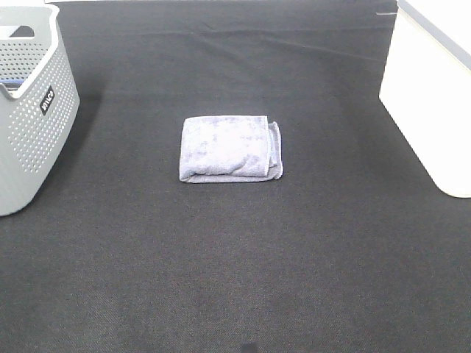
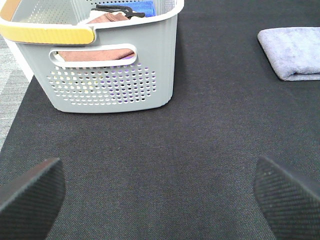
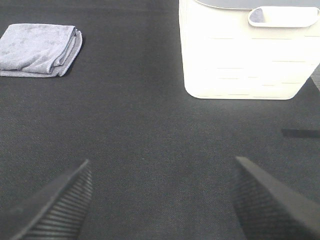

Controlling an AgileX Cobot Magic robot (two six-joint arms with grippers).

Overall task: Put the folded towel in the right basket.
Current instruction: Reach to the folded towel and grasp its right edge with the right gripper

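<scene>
A folded lavender-grey towel (image 1: 230, 148) lies flat on the dark mat in the middle of the table. It also shows in the left wrist view (image 2: 293, 52) and in the right wrist view (image 3: 40, 49). The right basket (image 1: 429, 88) is white and stands at the right edge; the right wrist view shows its wall (image 3: 240, 55). Neither arm shows in the high view. My left gripper (image 2: 160, 200) is open and empty above bare mat, well short of the towel. My right gripper (image 3: 162, 200) is open and empty above bare mat, between the towel and the white basket.
A grey perforated basket (image 1: 29, 103) stands at the left edge. The left wrist view shows it (image 2: 110, 85) with a yellow handle and with brown and blue cloths inside. The dark mat (image 1: 235, 272) covers the table.
</scene>
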